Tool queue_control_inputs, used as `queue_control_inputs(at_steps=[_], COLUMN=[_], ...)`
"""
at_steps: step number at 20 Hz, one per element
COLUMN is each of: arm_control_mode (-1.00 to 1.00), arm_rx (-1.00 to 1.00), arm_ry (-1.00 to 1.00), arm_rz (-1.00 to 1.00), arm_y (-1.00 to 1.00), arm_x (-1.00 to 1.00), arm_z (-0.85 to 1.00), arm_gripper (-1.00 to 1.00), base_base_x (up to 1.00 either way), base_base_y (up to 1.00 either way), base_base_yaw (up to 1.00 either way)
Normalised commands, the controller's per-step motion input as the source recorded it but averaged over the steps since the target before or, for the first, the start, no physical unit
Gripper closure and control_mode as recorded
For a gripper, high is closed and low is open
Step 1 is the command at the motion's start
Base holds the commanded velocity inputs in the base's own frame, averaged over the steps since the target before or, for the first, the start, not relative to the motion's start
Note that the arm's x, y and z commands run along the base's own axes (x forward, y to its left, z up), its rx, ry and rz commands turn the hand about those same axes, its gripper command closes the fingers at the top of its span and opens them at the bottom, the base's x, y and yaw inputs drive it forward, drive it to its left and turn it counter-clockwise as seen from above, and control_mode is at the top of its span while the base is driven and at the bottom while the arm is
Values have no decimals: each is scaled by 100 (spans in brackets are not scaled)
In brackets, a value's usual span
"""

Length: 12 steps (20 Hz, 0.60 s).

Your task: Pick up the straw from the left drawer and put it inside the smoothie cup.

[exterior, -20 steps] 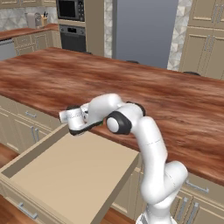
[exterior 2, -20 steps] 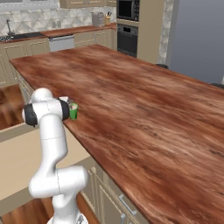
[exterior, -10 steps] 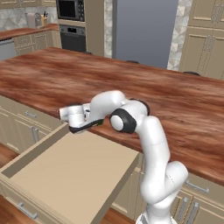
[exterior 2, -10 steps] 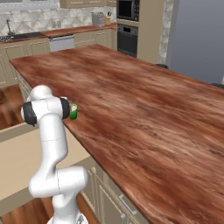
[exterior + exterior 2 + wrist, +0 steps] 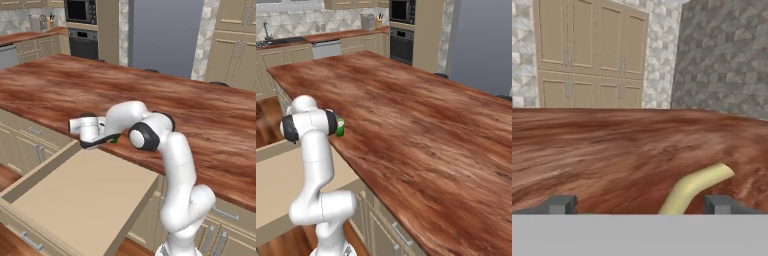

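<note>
**Now: gripper (image 5: 640,205) at front edge of counter (image 5: 421,130), spread wide**

Fingertips (image 5: 562,205) far apart in hand view, looking across the wooden top. Straw (image 5: 697,186) rising bent between them, close to one tip; probably not clamped, contact hard to judge. Smoothie cup (image 5: 340,128) upright at the counter's front edge, half hidden behind the arm. Left drawer (image 5: 75,195) pulled open just below that edge.

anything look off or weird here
One thing: in the hand view the straw looks bent, curving up between the gripper fingertips instead of running straight. The drawer stands pulled out, and the green cup sits upright at the counter edge, nothing spilled.
</note>
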Motion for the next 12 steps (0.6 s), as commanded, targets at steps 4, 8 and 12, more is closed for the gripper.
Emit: queue_control_inputs(at_steps=[4,8,12], arm_control_mode=[-100,-100,-100], arm_rx=[12,14,14], arm_ry=[0,5,8], arm_rz=[2,0,0], arm_y=[0,0,0], arm_x=[0,0,0], arm_z=[0,0,0], arm_gripper=[-100,-100,-100], base_base_x=[0,0,0], base_base_y=[0,0,0], base_base_yaw=[0,0,0])
